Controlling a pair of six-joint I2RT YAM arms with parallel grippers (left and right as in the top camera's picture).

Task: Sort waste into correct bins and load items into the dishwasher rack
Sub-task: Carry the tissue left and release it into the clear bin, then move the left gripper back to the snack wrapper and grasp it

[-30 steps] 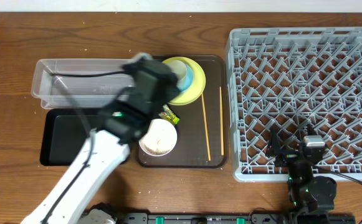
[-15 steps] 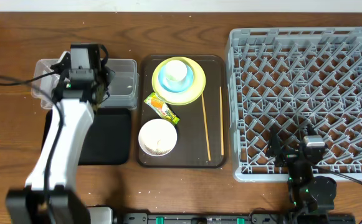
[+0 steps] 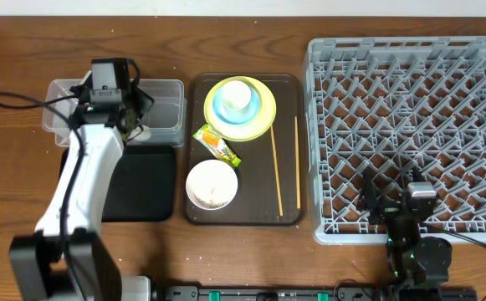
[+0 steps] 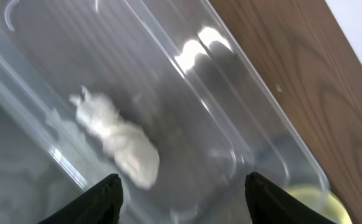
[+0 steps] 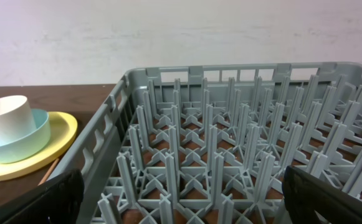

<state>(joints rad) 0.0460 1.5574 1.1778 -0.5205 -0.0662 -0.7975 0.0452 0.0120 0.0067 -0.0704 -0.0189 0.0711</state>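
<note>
My left gripper (image 3: 117, 117) (image 4: 182, 182) hangs over the clear tub (image 3: 163, 104) (image 4: 243, 112), open, with nothing between its fingers. A crumpled white tissue (image 4: 121, 140) lies blurred inside the tub, just ahead of the jaws. The snack wrapper (image 3: 217, 144) lies on the brown tray beside the white bowl (image 3: 212, 184) with rice. The white cup (image 3: 237, 94) (image 5: 5, 115) sits in the blue bowl (image 3: 255, 104) (image 5: 28, 140) on the yellow plate (image 3: 241, 125) (image 5: 59, 137). Two chopsticks (image 3: 276, 167) lie at the tray's right. My right gripper (image 3: 393, 202) (image 5: 184, 199) stands open over the near edge of the grey rack (image 3: 410, 109) (image 5: 230, 124).
The shallow black tray (image 3: 146, 184) lies just in front of the clear tub, partly under my left arm. The dark brown serving tray (image 3: 289, 92) sits between the bins and the rack. A cable runs off to the left (image 3: 17, 102).
My left arm swung from over the brown tray to the clear tub, then its jaws opened and the tissue dropped into the tub. The right arm stayed still.
</note>
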